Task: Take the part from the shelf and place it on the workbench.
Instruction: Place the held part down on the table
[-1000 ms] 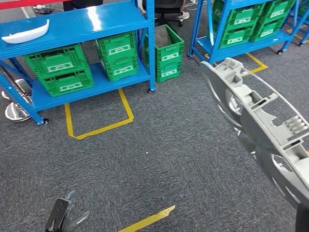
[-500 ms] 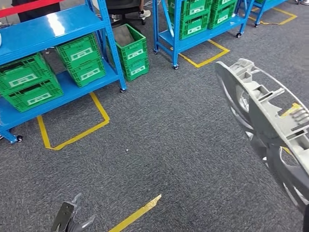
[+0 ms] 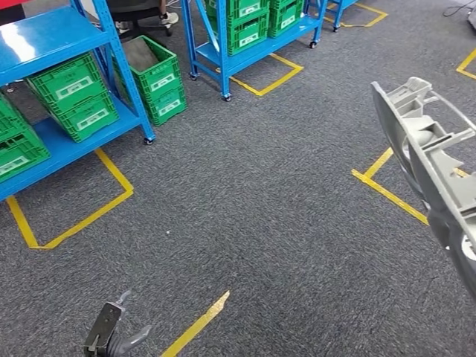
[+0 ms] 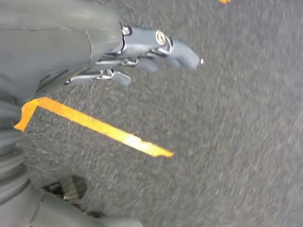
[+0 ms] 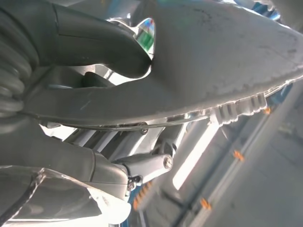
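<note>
The right hand (image 5: 107, 94), thumb over and fingers under, is grasping the long grey moulded plastic part (image 3: 432, 175) at chest height; the left hand (image 4: 143, 52) is hanging released. The view is swinging away from the blue steel shelves (image 3: 50, 37), so carrying is underway. The open green crate has something grey in it.

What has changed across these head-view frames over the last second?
The whole view has swung: the camera turned away from the blue metal shelf, which slid left; nothing on it moved. The right hand still grips the long grey plastic part; the left hand still hangs with nothing in it.
</note>
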